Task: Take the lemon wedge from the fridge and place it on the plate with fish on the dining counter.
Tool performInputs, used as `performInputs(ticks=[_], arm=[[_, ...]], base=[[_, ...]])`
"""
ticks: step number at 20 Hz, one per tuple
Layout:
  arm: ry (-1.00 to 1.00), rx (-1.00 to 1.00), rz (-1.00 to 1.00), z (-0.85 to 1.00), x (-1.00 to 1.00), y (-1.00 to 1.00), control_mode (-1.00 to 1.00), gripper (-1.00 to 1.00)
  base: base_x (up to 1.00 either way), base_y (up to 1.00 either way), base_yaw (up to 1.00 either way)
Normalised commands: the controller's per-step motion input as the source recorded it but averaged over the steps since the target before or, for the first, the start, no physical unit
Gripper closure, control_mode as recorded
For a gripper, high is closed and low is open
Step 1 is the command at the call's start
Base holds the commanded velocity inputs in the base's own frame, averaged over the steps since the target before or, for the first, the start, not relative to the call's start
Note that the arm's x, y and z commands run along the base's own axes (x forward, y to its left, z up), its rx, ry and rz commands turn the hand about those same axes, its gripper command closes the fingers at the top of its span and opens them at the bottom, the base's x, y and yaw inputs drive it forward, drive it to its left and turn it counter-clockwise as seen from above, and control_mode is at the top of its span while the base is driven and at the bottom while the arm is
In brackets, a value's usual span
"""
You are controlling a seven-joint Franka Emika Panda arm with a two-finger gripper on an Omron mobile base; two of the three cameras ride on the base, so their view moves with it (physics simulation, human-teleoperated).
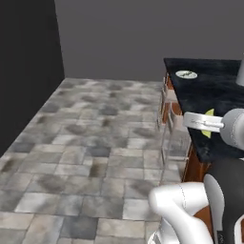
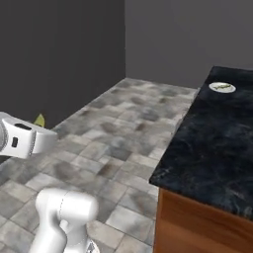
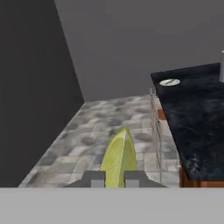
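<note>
My gripper (image 3: 114, 178) is shut on the lemon wedge (image 3: 119, 156), a yellow-green piece that stands up between the two fingertips in the hand view. In the left base view the wedge (image 1: 209, 114) pokes out above and below the white hand, over the near left edge of the dining counter (image 1: 214, 95). From the right it shows as a small yellow tip (image 2: 39, 120) above the hand. The white plate (image 1: 186, 74) with the fish sits far off at the counter's back left corner, also plate (image 2: 222, 87) and plate (image 3: 169, 82). The fridge is out of view.
The black marbled top rests on a brown wooden base (image 2: 197, 222). Stools (image 1: 167, 112) stand along the counter's left side. Grey tiled floor (image 1: 95, 143) spreads to the left, closed off by dark walls (image 1: 28, 57).
</note>
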Motion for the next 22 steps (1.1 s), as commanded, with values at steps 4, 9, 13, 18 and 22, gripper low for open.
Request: performInputs(ticks=[4, 9, 13, 18, 22], arm=[[0.00, 0.00, 0.00, 0.00, 0.00, 0.00, 1.00, 1.00], [0.00, 0.00, 0.00, 0.00, 0.00, 0.00, 1.00, 1.00], [0.00, 0.00, 0.00, 0.00, 0.00, 0.00, 1.00, 1.00], [0.00, 0.00, 0.00, 0.00, 0.00, 0.00, 1.00, 1.00], [0.00, 0.00, 0.00, 0.00, 0.00, 0.00, 1.00, 1.00]], base=[[1.00, 1.00, -0.52], [1.00, 1.00, -0.53], [1.00, 1.00, -0.53], [1.00, 1.00, -0.53], [1.00, 1.00, -0.53]])
